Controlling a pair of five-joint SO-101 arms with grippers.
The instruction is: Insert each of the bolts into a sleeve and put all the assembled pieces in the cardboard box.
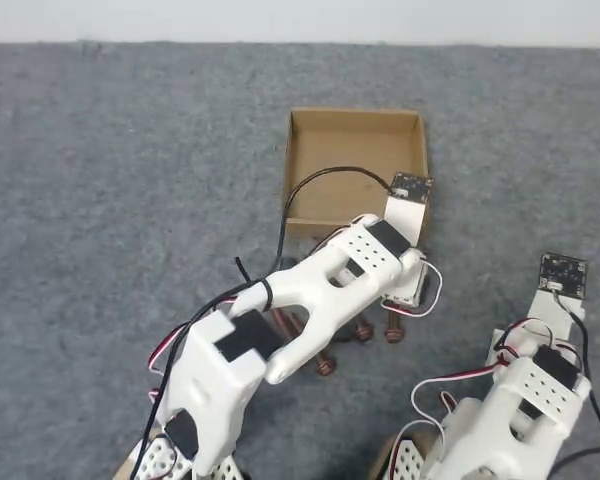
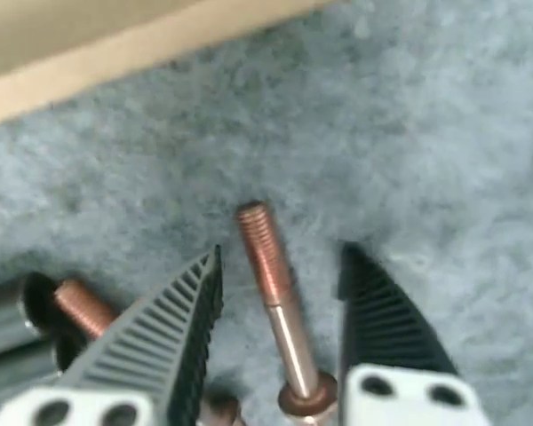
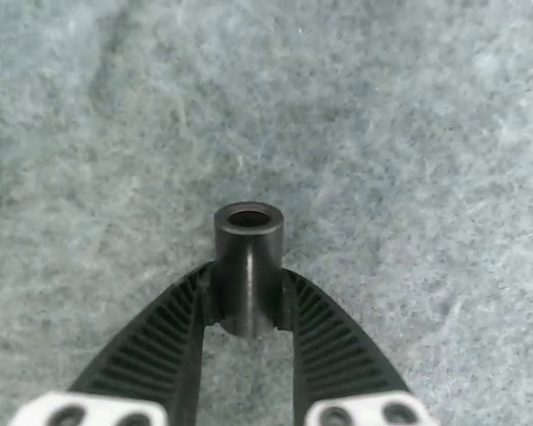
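A copper bolt (image 2: 273, 293) lies on the grey carpet between the open fingers of my left gripper (image 2: 282, 251), its threaded end pointing away from the wrist; neither finger touches it. Beside it, a second bolt's (image 2: 80, 308) threaded end sticks out next to a dark sleeve (image 2: 31, 302). My right gripper (image 3: 249, 280) is shut on a dark sleeve (image 3: 248, 257), held with its bore facing up over bare carpet. In the high view my left arm (image 1: 365, 255) hangs just in front of the cardboard box (image 1: 305, 130), with bolts (image 1: 393, 328) lying below it.
The box's front wall (image 2: 115, 53) is close ahead of the left gripper. More bolts (image 1: 325, 365) lie near the left arm's forearm. The right arm (image 1: 540, 385) stands at the lower right over open carpet.
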